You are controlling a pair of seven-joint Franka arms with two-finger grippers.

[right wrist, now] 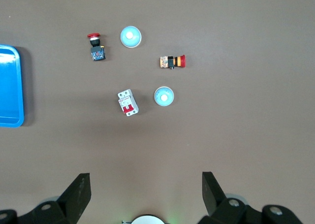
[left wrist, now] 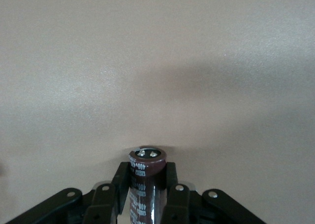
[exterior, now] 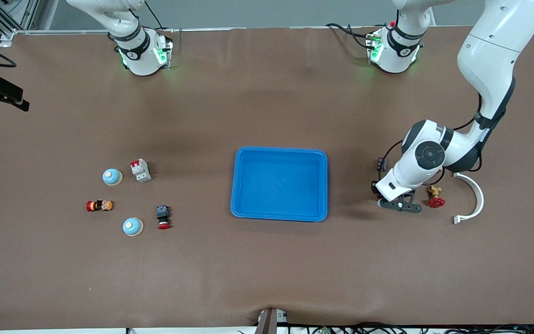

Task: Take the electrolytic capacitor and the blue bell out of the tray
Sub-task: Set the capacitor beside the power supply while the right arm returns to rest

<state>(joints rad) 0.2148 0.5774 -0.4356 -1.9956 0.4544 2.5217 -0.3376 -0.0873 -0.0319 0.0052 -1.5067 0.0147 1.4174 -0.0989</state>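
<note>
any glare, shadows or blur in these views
Front view: even light, soft shadows beside the blue tray and under the left arm, green glow at both arm bases. Left wrist view: the capacitor in the left claw glints along its sleeve and looks slightly soft; a broad shadow crosses the table. Right wrist view: sharp and evenly lit; the right claw fingers are dark.

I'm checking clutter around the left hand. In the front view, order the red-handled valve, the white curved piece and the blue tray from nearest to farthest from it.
From the left hand, shut on the capacitor:
1. Red-handled valve, right beside it.
2. White curved piece, past the valve, at the left arm's end.
3. Blue tray, mid-table; its edge is about as close, so 2 and 3 are nearly tied.
</note>
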